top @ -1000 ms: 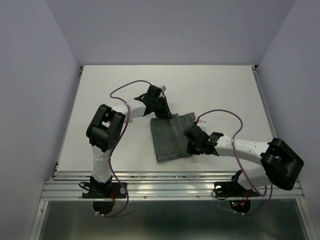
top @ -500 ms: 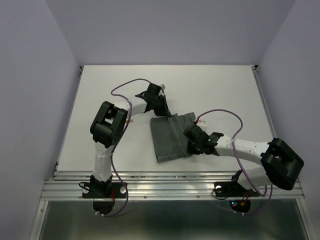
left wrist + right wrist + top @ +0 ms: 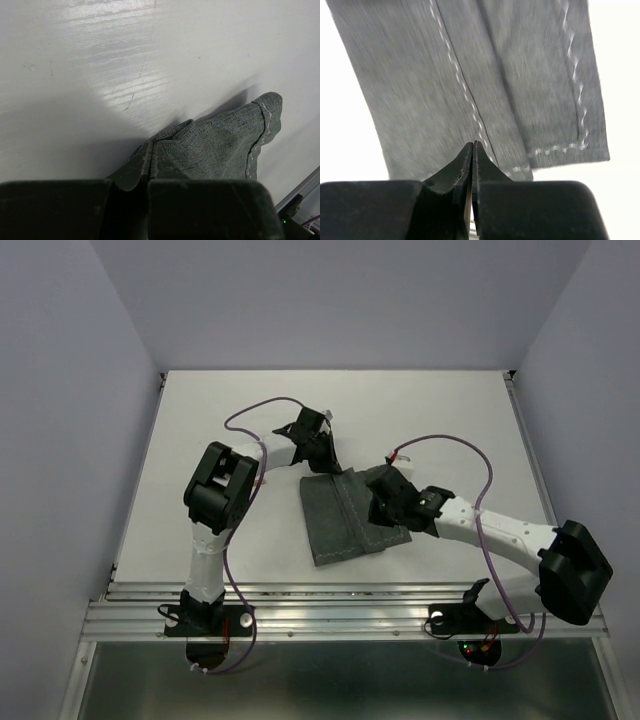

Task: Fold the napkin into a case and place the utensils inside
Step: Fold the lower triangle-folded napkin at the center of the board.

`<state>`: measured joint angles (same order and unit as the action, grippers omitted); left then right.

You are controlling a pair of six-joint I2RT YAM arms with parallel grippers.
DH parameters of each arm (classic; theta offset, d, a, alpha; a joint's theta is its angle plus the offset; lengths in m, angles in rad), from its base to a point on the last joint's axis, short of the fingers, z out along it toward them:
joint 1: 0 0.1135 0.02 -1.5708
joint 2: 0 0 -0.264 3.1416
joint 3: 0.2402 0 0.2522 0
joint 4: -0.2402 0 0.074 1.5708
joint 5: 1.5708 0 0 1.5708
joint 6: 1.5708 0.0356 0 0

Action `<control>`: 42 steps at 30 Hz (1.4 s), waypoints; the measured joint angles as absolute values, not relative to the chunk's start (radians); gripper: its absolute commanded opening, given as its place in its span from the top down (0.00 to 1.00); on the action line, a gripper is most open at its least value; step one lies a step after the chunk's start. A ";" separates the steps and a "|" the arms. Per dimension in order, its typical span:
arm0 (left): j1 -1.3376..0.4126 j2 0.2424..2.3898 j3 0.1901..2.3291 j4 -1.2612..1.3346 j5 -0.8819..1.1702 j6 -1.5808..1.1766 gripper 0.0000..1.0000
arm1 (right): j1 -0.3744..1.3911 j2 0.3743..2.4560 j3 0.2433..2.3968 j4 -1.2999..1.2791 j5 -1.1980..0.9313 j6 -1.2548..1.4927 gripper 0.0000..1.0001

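Note:
The napkin [image 3: 340, 525] is a dark grey-green cloth lying folded in flat layers on the white table [image 3: 220, 410], with a light stitched line down its middle. In the left wrist view its bunched far corner [image 3: 220, 145] runs into my left gripper [image 3: 151, 145], which is shut on that corner [image 3: 322, 466]. My right gripper [image 3: 376, 502] hovers over the cloth's right half, shut with nothing between its fingers. Its tips [image 3: 473, 145] point at the stitched seam of the napkin [image 3: 410, 75]. A bit of the utensils shows beside my left arm.
A ridged aluminium rail [image 3: 340, 605] carrying both arm bases runs along the table's near edge. Pale walls close in the left, right and back sides. A purple cable [image 3: 450, 445] loops above the right arm.
My right gripper has moved away from the near edge to the cloth's far right part. The napkin's right flap now lies folded flat. The left gripper has stayed in place.

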<state>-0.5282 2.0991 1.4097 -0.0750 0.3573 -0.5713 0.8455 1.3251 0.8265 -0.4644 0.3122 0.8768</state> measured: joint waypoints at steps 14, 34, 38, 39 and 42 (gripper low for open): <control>-0.528 1.916 1.406 -0.147 0.313 -0.532 1.00 | 0.458 1.539 1.067 -0.460 0.250 0.649 0.60; -0.528 1.951 1.302 -0.136 0.338 -0.517 1.00 | 0.412 1.820 1.224 -0.439 0.126 0.410 0.54; -0.528 1.990 1.302 -0.139 0.332 -0.511 1.00 | 0.404 1.843 1.237 -0.428 0.093 0.387 0.55; -0.528 1.994 1.302 -0.139 0.332 -0.510 1.00 | 0.401 1.848 1.239 -0.425 0.088 0.383 0.55; -0.528 2.000 1.302 -0.138 0.332 -0.508 1.00 | 0.390 1.872 1.248 -0.411 0.066 0.374 0.57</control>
<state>-0.5282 2.0003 1.3018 -0.1383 0.3321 -0.5083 0.3904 1.8717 1.2480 -0.4114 0.0662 0.3740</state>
